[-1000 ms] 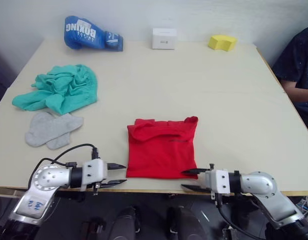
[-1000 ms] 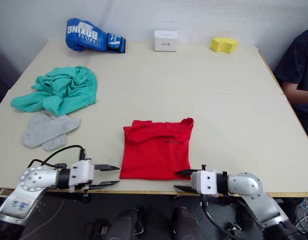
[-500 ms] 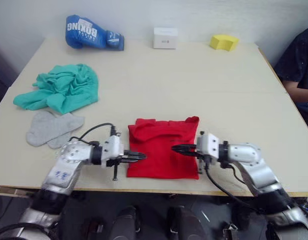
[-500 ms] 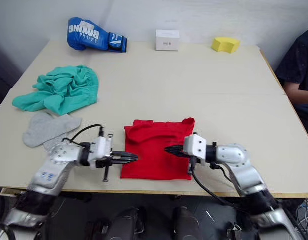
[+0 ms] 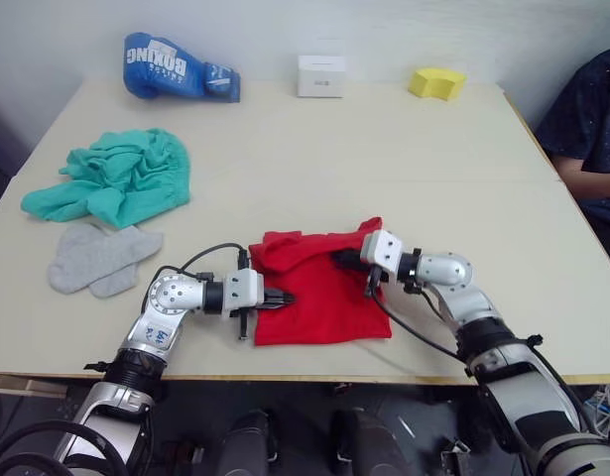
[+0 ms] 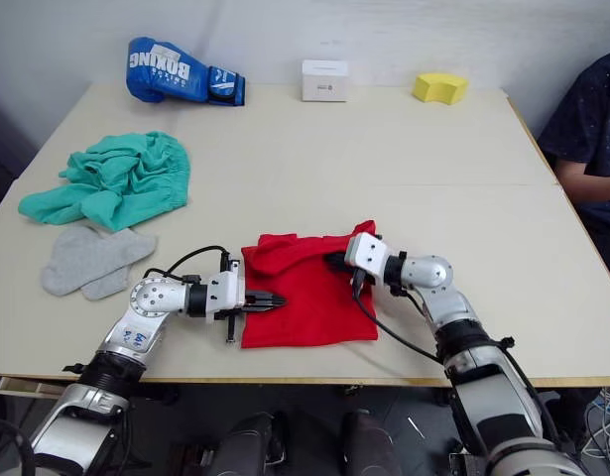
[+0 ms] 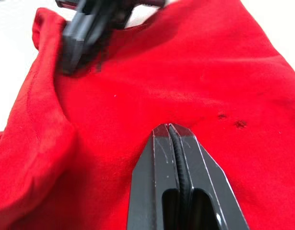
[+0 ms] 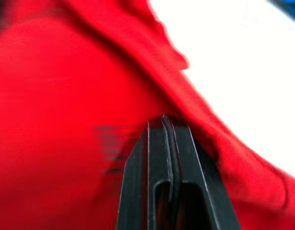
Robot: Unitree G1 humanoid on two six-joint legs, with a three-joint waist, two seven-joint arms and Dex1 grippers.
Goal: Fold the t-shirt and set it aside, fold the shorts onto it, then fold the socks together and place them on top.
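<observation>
The red t-shirt point(image 5: 319, 297) lies folded near the table's front edge, its far right corner rumpled up. My left gripper point(image 5: 283, 297) is shut, its tips resting on the shirt's left edge; in the left wrist view the fingers point(image 7: 157, 158) are pressed together over red cloth. My right gripper point(image 5: 338, 259) is also shut, lying on the shirt's far right part, with a ridge of cloth bunched beside it. The teal shorts point(image 5: 116, 178) sit crumpled at the left. Two grey socks point(image 5: 98, 258) lie just in front of them.
A blue boxing glove point(image 5: 176, 67), a white box point(image 5: 321, 75) and a yellow sponge point(image 5: 436, 82) line the table's far edge. A person's dark sleeve point(image 5: 592, 119) shows past the right edge of the table point(image 5: 463, 188).
Both grippers moved from the table's front edge in over the t-shirt and went from open to shut. The shirt's far right corner has been pushed up and skewed.
</observation>
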